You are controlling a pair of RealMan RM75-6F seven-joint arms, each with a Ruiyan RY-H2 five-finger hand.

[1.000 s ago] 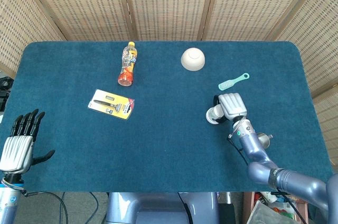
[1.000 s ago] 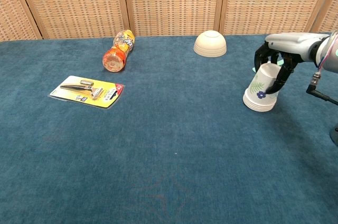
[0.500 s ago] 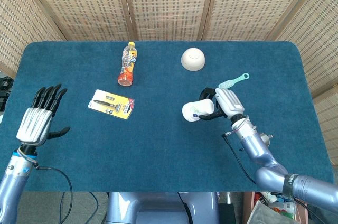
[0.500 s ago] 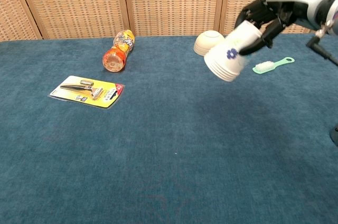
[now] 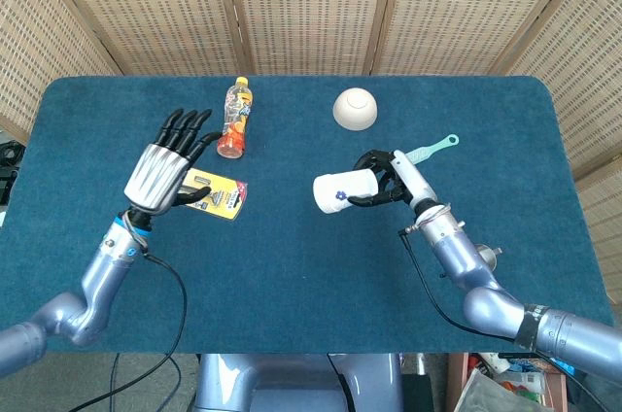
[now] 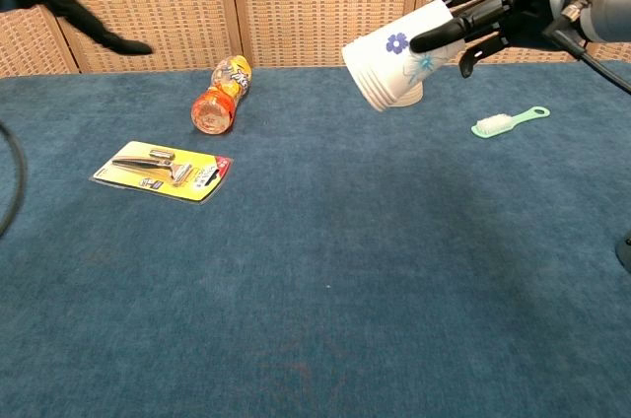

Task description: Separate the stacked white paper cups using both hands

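The right hand (image 5: 389, 179) grasps the stacked white paper cups (image 5: 342, 190) by their closed end and holds them lying sideways in the air, rims pointing toward the left hand (image 5: 167, 165), in front of the upturned bowl (image 5: 355, 108) and well off the table (image 5: 292, 276). The left hand is empty, fingers spread, raised above the yellow razor pack (image 5: 206, 190) and well apart from the cups. The step in hand looks like presenting the stack; next the left hand likely needs to cross over, grip the outermost rim and pull it off while the right holds firm.

Matt white paper cups (image 6: 389, 68), napped blue cloth table (image 5: 292, 266), woven cane screen (image 5: 311, 4).
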